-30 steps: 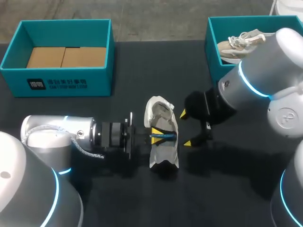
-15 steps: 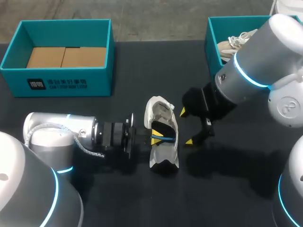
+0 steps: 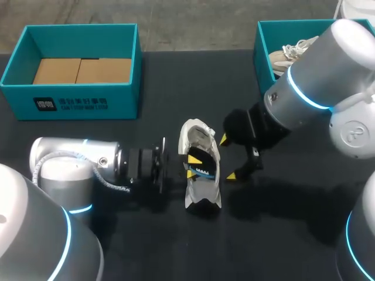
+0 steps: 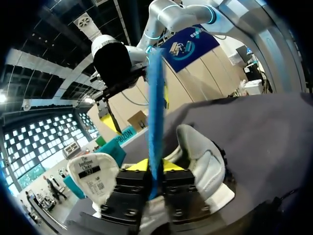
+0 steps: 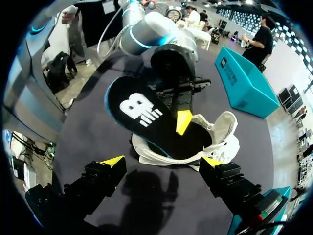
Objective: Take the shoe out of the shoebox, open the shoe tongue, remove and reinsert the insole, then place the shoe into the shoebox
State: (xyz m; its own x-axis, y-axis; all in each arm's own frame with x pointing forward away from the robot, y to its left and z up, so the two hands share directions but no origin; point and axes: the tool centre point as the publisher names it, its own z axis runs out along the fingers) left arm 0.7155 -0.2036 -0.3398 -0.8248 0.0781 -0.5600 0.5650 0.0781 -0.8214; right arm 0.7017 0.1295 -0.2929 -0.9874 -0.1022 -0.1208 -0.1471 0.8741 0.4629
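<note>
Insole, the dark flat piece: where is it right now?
In the head view the insole is mid-table, pinched in the left gripper and partly out of the white shoe; the open right gripper is beside it.

The shoe [image 3: 202, 175] lies in the middle of the table [image 3: 176, 246]. The left gripper [image 3: 191, 166] is at its 9 o'clock, pinching the insole [image 3: 203, 168] over the shoe's opening, and the right gripper [image 3: 229, 158] is just beside the shoe at 3 o'clock, fingers apart. One shoebox [image 3: 73, 102] stands well apart at the shoe's 10 o'clock; the other shoebox [image 3: 262, 64], at 2 o'clock, holds a second shoe [image 3: 290, 55].
</note>
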